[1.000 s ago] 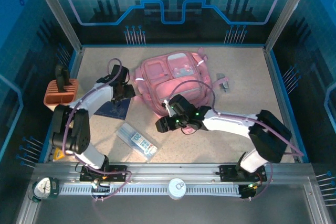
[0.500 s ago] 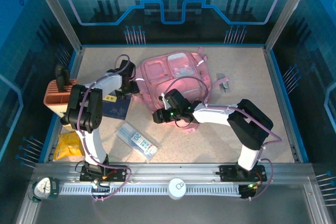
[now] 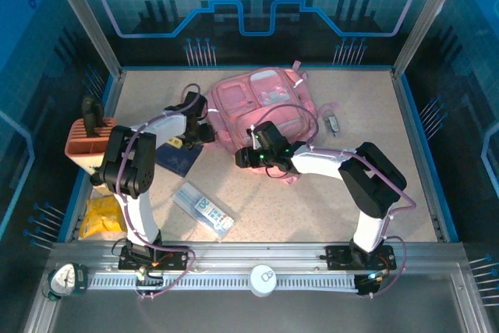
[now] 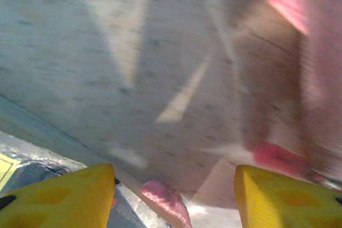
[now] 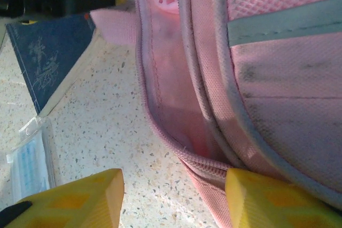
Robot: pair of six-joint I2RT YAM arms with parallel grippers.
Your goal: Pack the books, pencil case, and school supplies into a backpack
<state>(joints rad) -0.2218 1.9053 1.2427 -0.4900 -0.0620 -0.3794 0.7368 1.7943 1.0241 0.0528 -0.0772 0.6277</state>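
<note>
Left gripper (image 3: 204, 132) hangs with jaws apart at the left edge of the backpack (image 3: 261, 103), gripping nothing I can make out. Navy book (image 3: 175, 160) and pale pencil case (image 3: 203, 208) lie flat on the speckled table (image 3: 335, 200), unpacked. Right gripper (image 5: 173, 198), jaws spread, straddles the soft pink zip seam without pinching it. I judge we're opening the bag: next, clamp that floppy fabric lip and lift.

Large pink cloth backpack (image 5: 278, 94) ahead of right gripper (image 5: 173, 198): coarse mesh panel, smooth grey webbing strip. Speckled tabletop (image 5: 107, 126) under gripper: matt, grainy. Yellow fingers (image 5: 80, 196): matt plastic. Dark navy book (image 5: 48, 57) beyond left finger: matt paper cover.
</note>
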